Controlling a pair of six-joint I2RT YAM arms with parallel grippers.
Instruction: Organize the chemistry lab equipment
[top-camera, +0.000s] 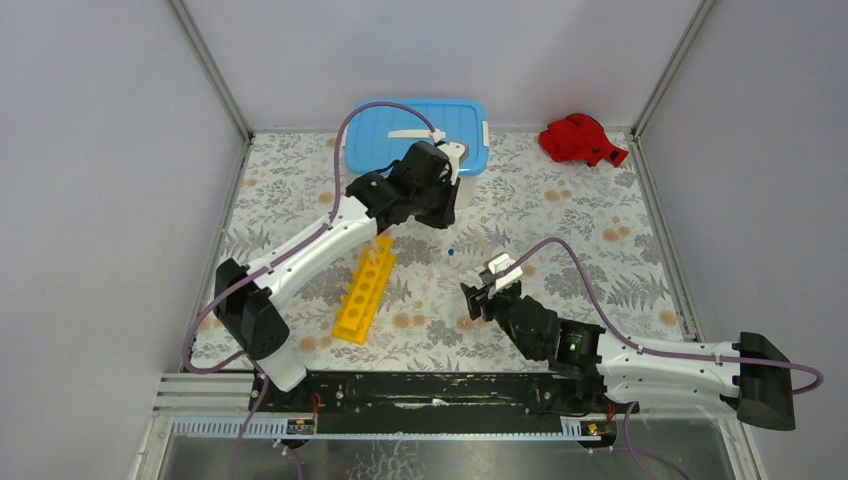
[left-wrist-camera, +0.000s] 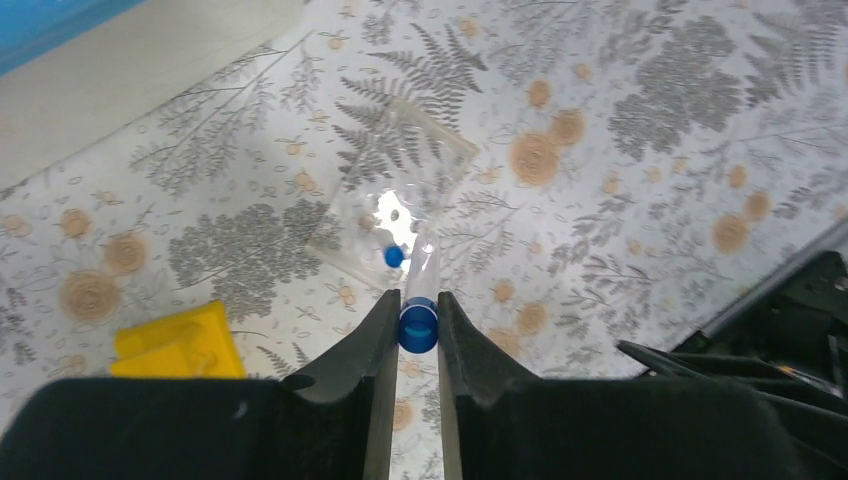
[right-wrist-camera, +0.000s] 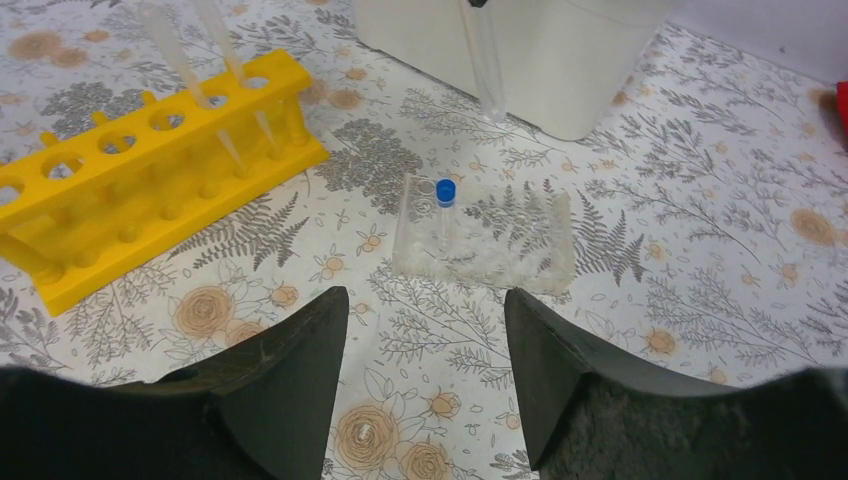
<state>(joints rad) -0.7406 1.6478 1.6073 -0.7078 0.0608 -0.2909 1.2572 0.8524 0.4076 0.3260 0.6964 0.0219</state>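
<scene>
The task is judged to be partly done. Two clear tubes (right-wrist-camera: 189, 80) are seen standing in the holes at one end of the yellow rack (right-wrist-camera: 160, 200), while the other holes in the row are empty. Just off that end of the rack a clear block (right-wrist-camera: 500, 240) lies on the table, and a second blue-capped tube (right-wrist-camera: 445, 192) stands upright in it, not yet moved to the rack. A blue-capped tube (left-wrist-camera: 420, 322) is pinched just below its cap by the left gripper (left-wrist-camera: 418, 305) and is held off the table, beyond the rack's filled end and in front of the white tub (right-wrist-camera: 540, 60). The jaws of the right gripper (right-wrist-camera: 425, 320) are spread with nothing between them, on the near side of the block, beside the rack. The held tube and the one in the block are judged to be left to place. No ring stand can be made out.
</scene>
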